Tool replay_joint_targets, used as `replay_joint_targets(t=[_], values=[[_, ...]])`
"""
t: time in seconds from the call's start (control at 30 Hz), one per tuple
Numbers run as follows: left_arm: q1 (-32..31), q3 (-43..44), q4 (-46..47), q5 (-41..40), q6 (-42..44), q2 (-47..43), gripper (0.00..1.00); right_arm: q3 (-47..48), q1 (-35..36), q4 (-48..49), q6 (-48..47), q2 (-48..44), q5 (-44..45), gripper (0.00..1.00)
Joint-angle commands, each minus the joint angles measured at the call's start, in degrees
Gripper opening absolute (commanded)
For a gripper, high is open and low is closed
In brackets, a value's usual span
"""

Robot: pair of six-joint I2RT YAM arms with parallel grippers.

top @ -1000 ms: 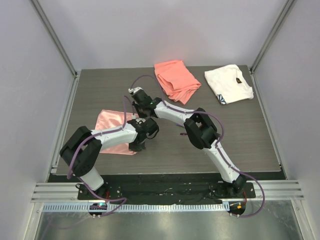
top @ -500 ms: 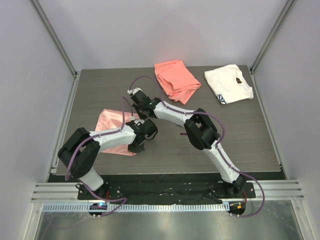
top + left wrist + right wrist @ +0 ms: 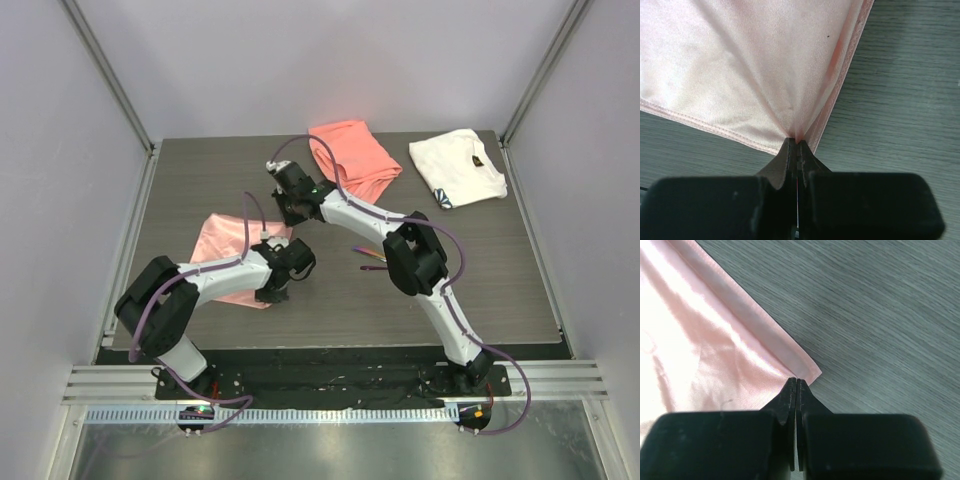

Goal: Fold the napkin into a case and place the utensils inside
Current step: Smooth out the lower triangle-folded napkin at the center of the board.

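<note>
1. Currently your left tool (image 3: pixel 796 142) pinches a corner of the glossy pale-pink satin napkin (image 3: pixel 215 252), left of centre.
2. Your right tool (image 3: pixel 796 382) grips another corner.
3. No case is folded yet; the slim purple metal utensils (image 3: pixel 372 260) lie mid-frame.

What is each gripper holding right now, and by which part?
Both hold the pale-pink napkin. The left gripper pinches one hemmed corner, cloth fanning out from it; the right gripper pinches another corner's tip.
</note>
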Motion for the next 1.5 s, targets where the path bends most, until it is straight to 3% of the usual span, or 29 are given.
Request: replay_joint_targets(t=[0.0,0.43,0.63,0.8,0.93,1.03,1.13,1.33,1.4,1.43,1.47], values=[[-0.78,1.32,-1.61,-1.22,-0.33,0.58,0.00,0.69,-2.34,2.07,0.45,-0.53,-1.26,0.01],[-2.36,1.32,-0.11,-1.48,0.63,4.81,0.00,-3.18,-3.22,4.27,0.54,3.16,1.55,0.01],[-2.45,0.97,1.82,3.07,1.78,4.02,0.02,-4.32,-3.31,4.89,0.02,2.28,1.81,0.01],[-2.36,0.97,5.76,10.20,4.14,-0.89,0.22,-3.97,-4.01,4.97,-2.70,2.19,1.46,0.01],[-2.28,3.86,6.74,16.17,5.55,-5.73,0.44,-3.61,-4.80,5.15,-5.78,2.19,1.81,0.01],[-0.88,6.15,7.80,20.92,6.79,-10.38,0.51,-4.32,-5.77,5.68,-8.41,1.58,0.41,0.01],[3.86,6.77,10.25,29.78,6.96,-14.16,0.55,-5.20,-6.56,7.43,-12.36,0.96,-1.26,0.01],[23.27,7.20,11.31,45.61,6.00,-15.94,0.52,-4.85,-7.70,8.75,-18.26,0.52,-5.83,0.01],[30.57,9.21,11.05,47.90,5.82,-13.92,0.49,-3.02,-8.23,8.49,-18.09,0.78,-4.27,0.10],[32.25,10.01,11.22,48.26,6.00,-12.87,0.46,-1.61,-8.14,7.62,-17.48,1.13,-1.64,0.25],[34.53,10.89,11.31,48.09,6.08,-10.77,0.44,0.32,-8.23,4.22,-16.17,1.40,-0.05,0.31]])
